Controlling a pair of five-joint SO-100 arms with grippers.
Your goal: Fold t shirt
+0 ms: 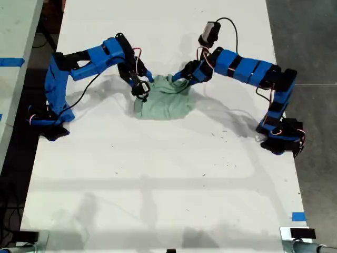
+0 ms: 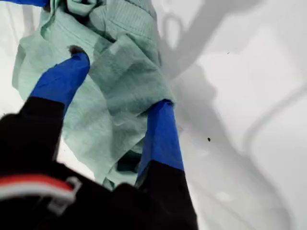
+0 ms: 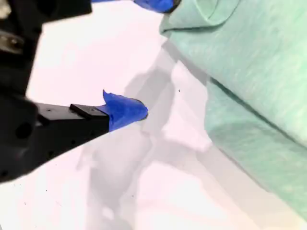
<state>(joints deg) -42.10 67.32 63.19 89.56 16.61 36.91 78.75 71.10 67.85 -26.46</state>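
Note:
The pale mint-green t shirt point(image 1: 167, 103) lies folded in a compact bundle on the white table point(image 1: 158, 174), between the two blue arms. My first gripper point(image 2: 117, 86), on the arm at the exterior view's right point(image 1: 181, 78), is open over the bundle's far edge. Its blue fingers point(image 2: 160, 134) are spread, with a wrinkled fold of the t shirt point(image 2: 124, 72) lying between and over them. My second gripper point(image 3: 146, 57), on the arm at the exterior view's left point(image 1: 141, 90), is open above bare table just beside the t shirt point(image 3: 249, 72), holding nothing.
Both arm bases stand at the table's side edges in the exterior view, one point(image 1: 47, 124) on the left, one point(image 1: 281, 139) on the right. A strip of blue tape point(image 1: 298, 216) marks the near right corner. Dark floor point(image 1: 310, 31) lies beyond the table's right edge.

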